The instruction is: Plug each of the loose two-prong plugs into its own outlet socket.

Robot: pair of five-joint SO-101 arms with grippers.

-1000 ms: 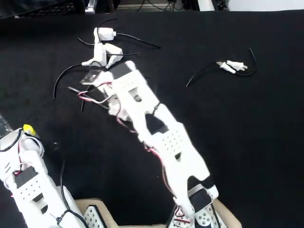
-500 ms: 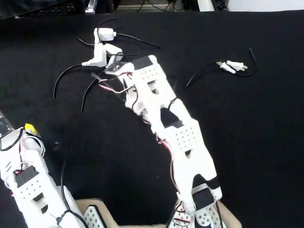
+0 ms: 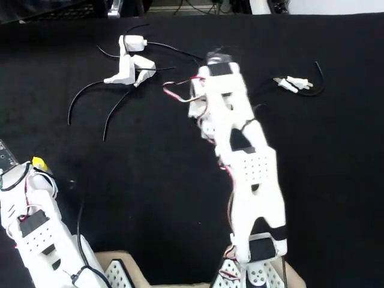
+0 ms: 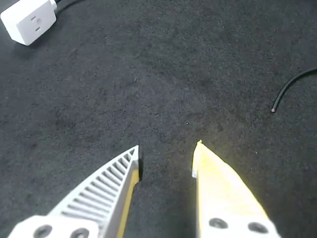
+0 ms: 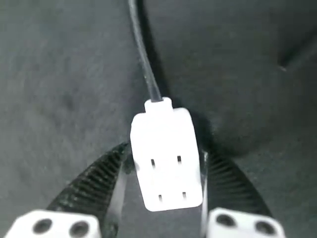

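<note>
My right gripper [image 5: 166,158] is part open around a white outlet socket [image 5: 166,148], one dark finger on each side of it; the slotted face is toward the camera and its black cable [image 5: 143,54] runs away from it. From above, that gripper [image 3: 217,60] is at the far middle of the black cloth. A cluster of white plugs and sockets [image 3: 129,67] with black cables lies far left, and a joined white pair [image 3: 293,84] far right. My left gripper [image 4: 167,148] hangs open over bare cloth at the near left [image 3: 36,163].
The left wrist view has a lone white socket block [image 4: 28,21] and a loose black cable end [image 4: 292,89] on the cloth. Loose black cables [image 3: 90,96] curl near the left cluster. A tan base [image 3: 126,270] sits at the near edge.
The right arm has swung from the left cluster toward the middle and farther back. The left arm has stayed put.
</note>
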